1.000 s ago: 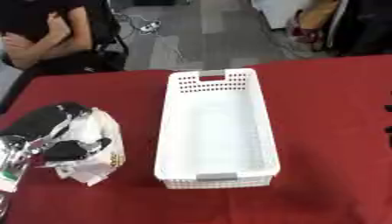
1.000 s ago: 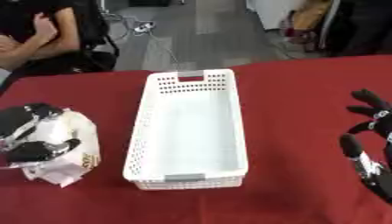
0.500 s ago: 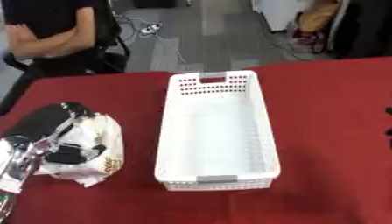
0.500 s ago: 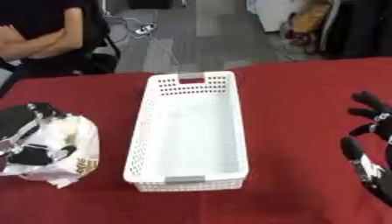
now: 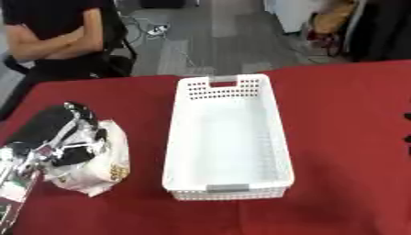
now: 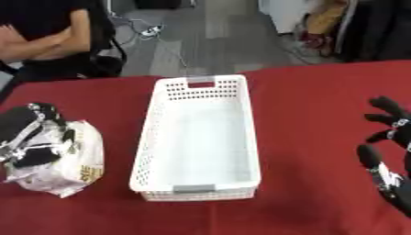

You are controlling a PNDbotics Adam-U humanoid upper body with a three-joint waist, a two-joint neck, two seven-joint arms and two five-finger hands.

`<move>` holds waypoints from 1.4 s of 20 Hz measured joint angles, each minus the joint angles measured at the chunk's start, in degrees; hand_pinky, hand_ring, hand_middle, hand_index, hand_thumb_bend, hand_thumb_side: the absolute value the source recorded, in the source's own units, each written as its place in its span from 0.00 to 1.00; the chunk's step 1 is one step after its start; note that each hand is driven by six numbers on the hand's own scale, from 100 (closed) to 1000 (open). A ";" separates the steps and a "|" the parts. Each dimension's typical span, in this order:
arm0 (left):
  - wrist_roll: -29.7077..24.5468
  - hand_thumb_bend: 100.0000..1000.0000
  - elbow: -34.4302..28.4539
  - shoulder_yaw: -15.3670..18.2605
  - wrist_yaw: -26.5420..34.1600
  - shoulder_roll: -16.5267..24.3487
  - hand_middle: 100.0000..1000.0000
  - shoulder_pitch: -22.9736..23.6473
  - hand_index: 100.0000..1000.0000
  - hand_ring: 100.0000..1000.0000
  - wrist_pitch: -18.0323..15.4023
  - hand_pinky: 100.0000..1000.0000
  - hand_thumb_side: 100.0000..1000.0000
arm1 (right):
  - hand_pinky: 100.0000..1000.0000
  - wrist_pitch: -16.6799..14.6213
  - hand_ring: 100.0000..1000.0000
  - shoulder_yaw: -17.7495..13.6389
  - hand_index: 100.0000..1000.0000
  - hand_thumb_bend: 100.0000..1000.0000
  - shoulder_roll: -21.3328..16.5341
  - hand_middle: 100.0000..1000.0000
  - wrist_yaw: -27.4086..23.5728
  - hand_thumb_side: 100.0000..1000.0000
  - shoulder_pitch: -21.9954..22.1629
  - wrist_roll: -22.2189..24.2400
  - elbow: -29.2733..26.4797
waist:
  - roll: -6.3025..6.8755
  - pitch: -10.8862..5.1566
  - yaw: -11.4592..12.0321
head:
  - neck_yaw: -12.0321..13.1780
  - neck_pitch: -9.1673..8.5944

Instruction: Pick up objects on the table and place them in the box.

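A white bag with yellow print (image 5: pixel 102 161) lies on the red table to the left of the box. My left hand (image 5: pixel 58 137) lies on top of it, black fingers and thumb curled round its upper side. The white perforated box (image 5: pixel 227 137) stands in the middle of the table, long side running away from me, with nothing inside. My right hand (image 6: pixel 388 156) hovers open at the right edge, fingers spread and pointing left, well clear of the box.
The red table (image 5: pixel 337 114) reaches to a far edge behind the box. Beyond it is grey floor with cables, a person seated with folded arms at the far left, and bags at the far right.
The whole picture is framed as before, so the camera has not moved. My left hand stays on the bag, and my right hand holds its place.
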 measured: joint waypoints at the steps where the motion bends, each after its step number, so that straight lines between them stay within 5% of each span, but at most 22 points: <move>1: 0.02 0.00 0.04 -0.11 0.11 0.00 0.02 -0.04 0.04 0.00 -0.02 0.00 0.25 | 0.50 0.00 0.78 0.00 1.00 0.46 0.00 0.87 0.00 0.92 0.00 0.00 0.00 | 0.00 0.00 0.00 | 0.00 0.00; 28: -0.53 0.00 0.05 -0.16 0.05 0.00 0.00 -0.42 0.03 0.00 1.22 0.00 0.25 | 0.50 0.00 0.77 -0.01 1.00 0.46 0.00 0.87 -0.03 0.92 0.00 0.00 0.00 | -0.10 0.04 -0.01 | 0.01 -0.02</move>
